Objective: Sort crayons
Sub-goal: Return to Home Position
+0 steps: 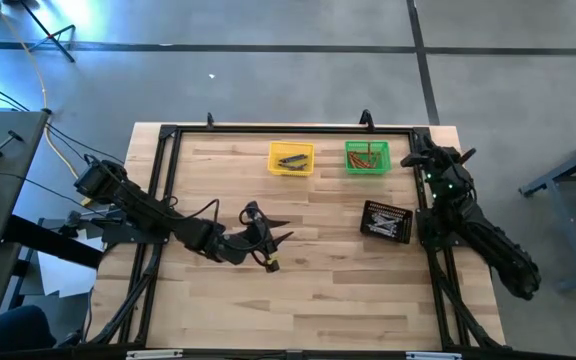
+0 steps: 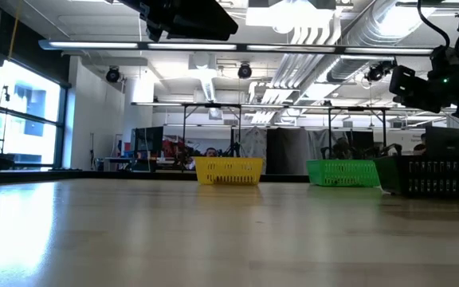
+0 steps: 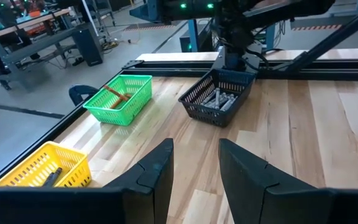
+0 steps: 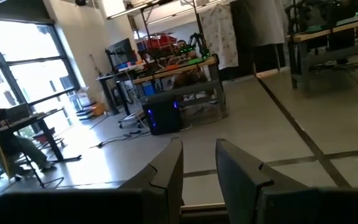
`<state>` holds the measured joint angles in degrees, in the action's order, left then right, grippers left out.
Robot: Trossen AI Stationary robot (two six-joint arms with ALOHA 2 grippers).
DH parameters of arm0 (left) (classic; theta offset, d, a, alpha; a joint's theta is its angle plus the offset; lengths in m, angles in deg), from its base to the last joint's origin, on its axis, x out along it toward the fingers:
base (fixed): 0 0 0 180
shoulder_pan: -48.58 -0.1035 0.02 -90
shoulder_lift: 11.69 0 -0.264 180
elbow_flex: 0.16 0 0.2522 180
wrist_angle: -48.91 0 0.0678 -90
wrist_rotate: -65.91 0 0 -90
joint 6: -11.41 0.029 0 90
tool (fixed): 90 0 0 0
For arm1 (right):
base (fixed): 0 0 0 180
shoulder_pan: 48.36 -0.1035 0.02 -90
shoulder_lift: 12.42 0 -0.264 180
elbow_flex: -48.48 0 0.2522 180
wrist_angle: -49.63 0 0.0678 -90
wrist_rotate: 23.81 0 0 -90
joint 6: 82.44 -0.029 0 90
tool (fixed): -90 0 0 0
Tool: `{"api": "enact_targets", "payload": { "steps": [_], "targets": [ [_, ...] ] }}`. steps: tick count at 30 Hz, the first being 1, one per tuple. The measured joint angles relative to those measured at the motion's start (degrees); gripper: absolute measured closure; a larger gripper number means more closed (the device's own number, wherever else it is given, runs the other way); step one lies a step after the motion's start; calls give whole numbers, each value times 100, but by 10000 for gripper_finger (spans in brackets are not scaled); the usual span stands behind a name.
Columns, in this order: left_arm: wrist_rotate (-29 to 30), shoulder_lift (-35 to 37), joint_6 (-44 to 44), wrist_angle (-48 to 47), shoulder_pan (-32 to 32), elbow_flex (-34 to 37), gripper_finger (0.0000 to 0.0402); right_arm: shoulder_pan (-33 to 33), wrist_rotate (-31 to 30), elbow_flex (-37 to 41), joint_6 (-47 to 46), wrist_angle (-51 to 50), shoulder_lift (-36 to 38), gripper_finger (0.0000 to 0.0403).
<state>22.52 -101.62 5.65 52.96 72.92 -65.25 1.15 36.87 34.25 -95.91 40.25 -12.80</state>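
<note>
Orange-brown crayons (image 1: 368, 153) lie in the green bin (image 1: 381, 167), and grey-blue crayons (image 1: 292, 159) lie in the yellow bin (image 1: 276, 167), both at the table's far side. Pale silvery crayons (image 1: 384, 224) lie in the black ribbed tray (image 1: 400, 213) at the right. My left gripper (image 1: 284, 232) is open and empty above the table's middle, pointing toward the black tray (image 3: 194, 106). Its fingers (image 3: 157, 171) frame bare wood. My right gripper (image 1: 423, 155) is open and empty at the far right corner, pointing out past the table's far edge (image 4: 199, 168).
A black frame rail (image 1: 288, 128) runs round the table's edges. The right arm (image 3: 235, 18) stands just to the right of the black tray. Bare wood lies between my left gripper and the bins. In the low view the yellow bin (image 2: 229, 171), the green bin (image 2: 343, 173) and the tray (image 2: 441, 177) stand in a row.
</note>
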Motion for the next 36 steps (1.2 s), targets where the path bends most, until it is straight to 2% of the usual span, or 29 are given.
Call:
{"api": "enact_targets", "payload": {
  "steps": [10,15,18,21,23,28,36],
  "targets": [
    [0,0,-5,-11,7,0,284,-2,-1,0,1,0,0,313],
    [-38,231,610,-289,83,7,284,-4,-1,0,1,0,0,313],
    [-398,706,-75,-740,85,92,284,-4,0,0,0,-1,0,313],
    [-1236,1211,-302,-679,57,568,284,-4,0,0,1,-1,0,313],
    [-1570,1480,-324,-289,3,1018,284,-4,-1,0,2,-1,1,313],
    [-1720,2105,-456,943,-22,2231,284,-4,11,0,0,-2,0,313],
    [-1799,3639,-568,1361,-17,3729,284,-4,28,0,0,-2,-2,313]
  ]
}}
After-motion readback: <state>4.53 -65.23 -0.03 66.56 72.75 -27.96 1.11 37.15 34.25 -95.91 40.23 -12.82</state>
